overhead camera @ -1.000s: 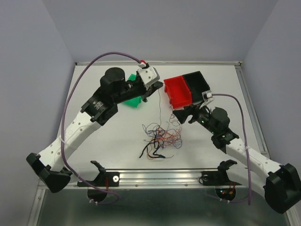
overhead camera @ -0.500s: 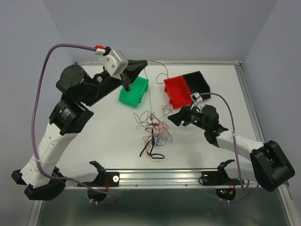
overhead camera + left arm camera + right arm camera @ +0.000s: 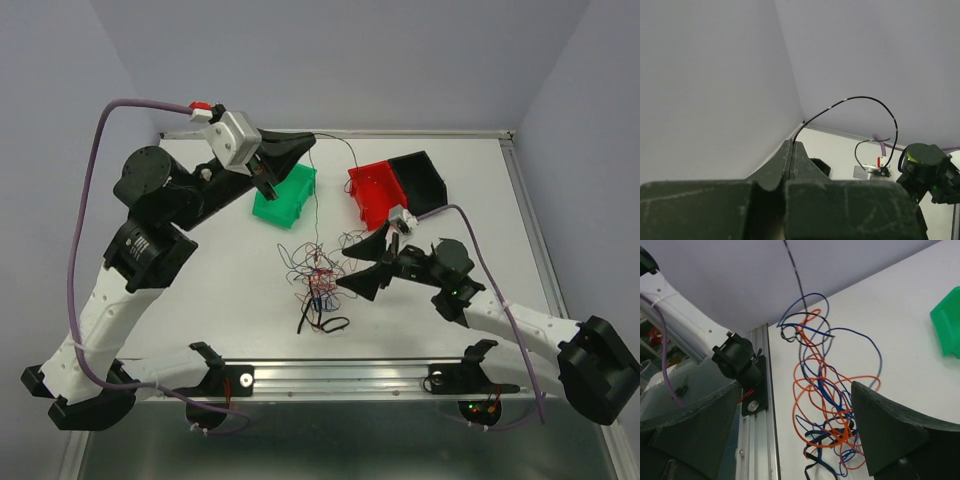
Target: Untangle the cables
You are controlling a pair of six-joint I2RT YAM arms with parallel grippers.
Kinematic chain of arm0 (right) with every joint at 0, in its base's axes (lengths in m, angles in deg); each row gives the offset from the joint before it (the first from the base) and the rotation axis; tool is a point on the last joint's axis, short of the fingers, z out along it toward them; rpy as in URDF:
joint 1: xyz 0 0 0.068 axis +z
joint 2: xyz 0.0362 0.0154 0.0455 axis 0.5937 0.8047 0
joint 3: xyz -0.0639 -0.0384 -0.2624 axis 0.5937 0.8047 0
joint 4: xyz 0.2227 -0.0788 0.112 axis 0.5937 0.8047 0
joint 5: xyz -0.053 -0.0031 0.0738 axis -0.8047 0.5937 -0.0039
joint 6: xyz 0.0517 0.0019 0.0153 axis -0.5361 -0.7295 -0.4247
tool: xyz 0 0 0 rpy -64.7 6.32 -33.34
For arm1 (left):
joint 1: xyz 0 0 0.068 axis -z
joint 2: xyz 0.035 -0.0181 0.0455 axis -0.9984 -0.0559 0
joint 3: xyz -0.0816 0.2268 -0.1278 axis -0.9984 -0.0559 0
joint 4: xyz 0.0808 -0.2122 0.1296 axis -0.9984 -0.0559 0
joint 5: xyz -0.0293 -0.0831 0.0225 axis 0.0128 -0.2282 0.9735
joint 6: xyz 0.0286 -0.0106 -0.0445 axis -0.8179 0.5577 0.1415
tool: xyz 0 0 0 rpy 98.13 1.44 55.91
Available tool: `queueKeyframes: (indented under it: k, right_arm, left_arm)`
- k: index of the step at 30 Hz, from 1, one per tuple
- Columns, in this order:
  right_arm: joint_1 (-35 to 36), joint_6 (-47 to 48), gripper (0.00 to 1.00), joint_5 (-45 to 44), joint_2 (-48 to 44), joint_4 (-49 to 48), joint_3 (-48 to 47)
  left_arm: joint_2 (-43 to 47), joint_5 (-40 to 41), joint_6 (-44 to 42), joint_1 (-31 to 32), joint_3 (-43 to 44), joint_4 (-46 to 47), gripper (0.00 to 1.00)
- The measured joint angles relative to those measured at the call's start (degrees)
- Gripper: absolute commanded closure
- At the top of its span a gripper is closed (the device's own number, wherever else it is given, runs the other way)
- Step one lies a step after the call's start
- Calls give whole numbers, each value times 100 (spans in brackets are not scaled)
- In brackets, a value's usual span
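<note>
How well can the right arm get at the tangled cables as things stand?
Probably yes: the right gripper stands open beside the cables, jaws facing the tangle, nothing between them and it.

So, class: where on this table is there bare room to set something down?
Bare: the back-right corner between the black bin and the right rail; the near-left patch between the left arm and the wire tangle. Crowded: the middle, where the tangle, the open right pincer and the strand held by the left pincer meet.
</note>
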Motion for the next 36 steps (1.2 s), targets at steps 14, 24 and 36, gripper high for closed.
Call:
queueKeyframes:
  k: [14, 24, 36]
  right_arm:
    - [745, 682, 58, -1351, 1823, 249, -544]
    - [772, 590, 93, -2120, 2693, 437, -769]
    - [894, -299, 90, -4579, 2308, 1054, -1145]
  left_arm:
    - [-424, -22, 282, 4, 127, 9, 100]
    - [-492, 2354, -369, 15, 2275, -208, 100]
    - [883, 4540, -887, 48, 1235, 496, 100]
